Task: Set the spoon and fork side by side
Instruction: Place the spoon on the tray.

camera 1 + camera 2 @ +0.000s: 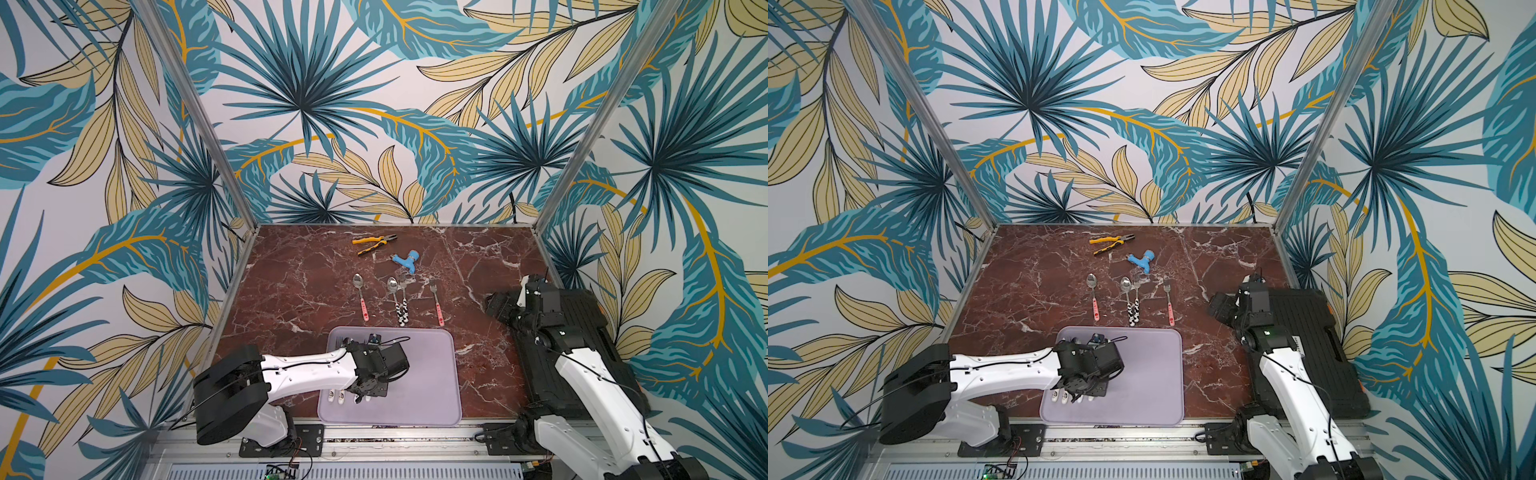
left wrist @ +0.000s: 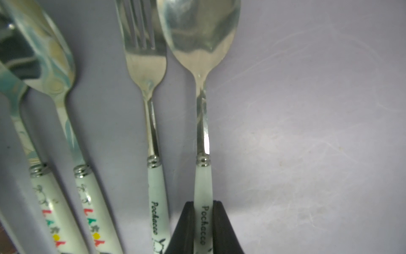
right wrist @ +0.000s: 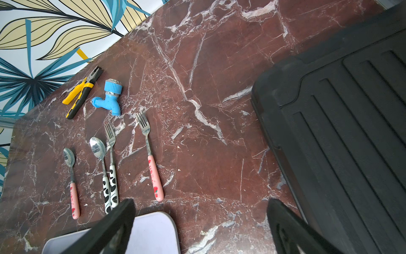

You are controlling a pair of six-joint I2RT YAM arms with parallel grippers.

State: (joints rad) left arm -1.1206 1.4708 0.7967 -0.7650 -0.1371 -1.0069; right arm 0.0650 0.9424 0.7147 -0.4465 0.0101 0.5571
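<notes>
On the lilac tray (image 2: 307, 110), the spoon (image 2: 203, 39) is just beside the fork (image 2: 146, 63), handles near parallel. My left gripper (image 2: 203, 204) is clamped on the spoon's handle. I'd set it flat and let go without nudging the fork. My right gripper (image 3: 201, 203) gapes, idle. I cannot tell whether the spoon touches the tray. The tines are cut off.

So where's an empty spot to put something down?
The right half of the purple mat is bare. So is the table between the left wall and the pink spoon, and between the pink fork and the black case. It's crowded on the mat's left, where the left hand holds a white spoon, and around the pliers and blue tap.
</notes>
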